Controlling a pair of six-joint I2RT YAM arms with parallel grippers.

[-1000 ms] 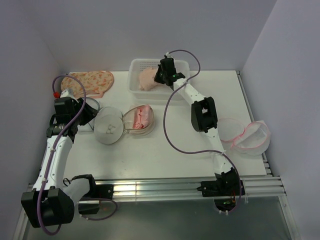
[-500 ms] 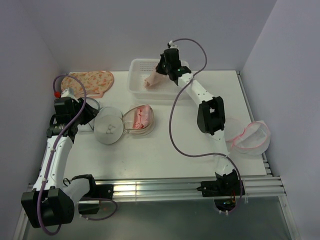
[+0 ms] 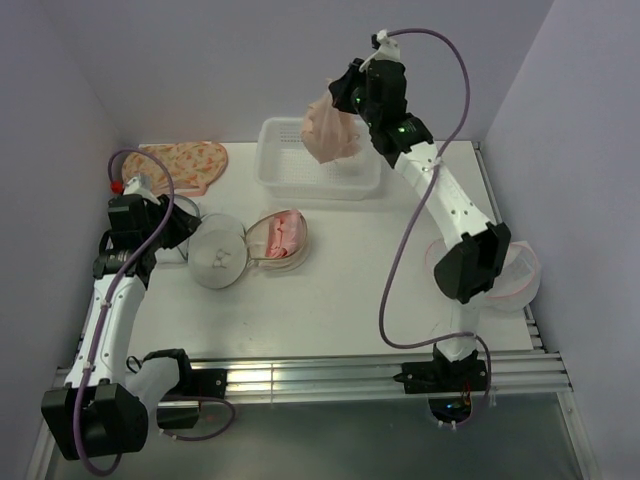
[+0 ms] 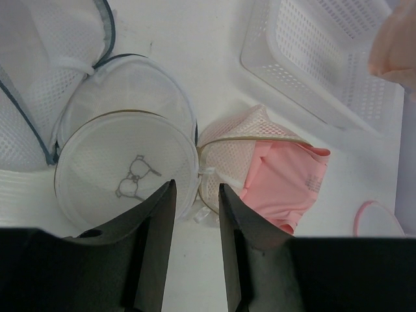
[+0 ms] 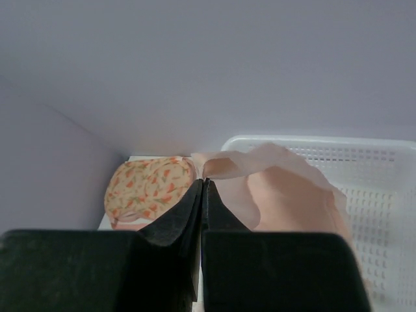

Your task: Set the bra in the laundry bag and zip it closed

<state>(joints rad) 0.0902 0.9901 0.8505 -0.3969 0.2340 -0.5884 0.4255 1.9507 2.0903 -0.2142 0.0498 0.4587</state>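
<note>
My right gripper is pinched tight on a fold of the bra. The pale peach fabric drapes away from the fingertips to their right and hangs beneath them. In the overhead view the arm is raised high, and the bra dangles below the gripper over the far part of the white basket. I cannot tell whether its lowest edge touches the basket.

My left gripper has its fingers parted, with nothing between them. It is over the table, pointing at a shallow slant downward. The laundry bag lies just ahead of the left finger and off to that side. It is round white mesh with a tan rim, and the small line drawing faces up. From the right gripper the bag is well apart, off to the near left. Just ahead of my left gripper's right finger, touching the laundry bag's rim, lies a pinkish mesh bag. It is open, with a pink garment in it. Further ahead and left of the left fingers are grey-rimmed mesh bags, one tucked against the laundry bag's far side.
</note>
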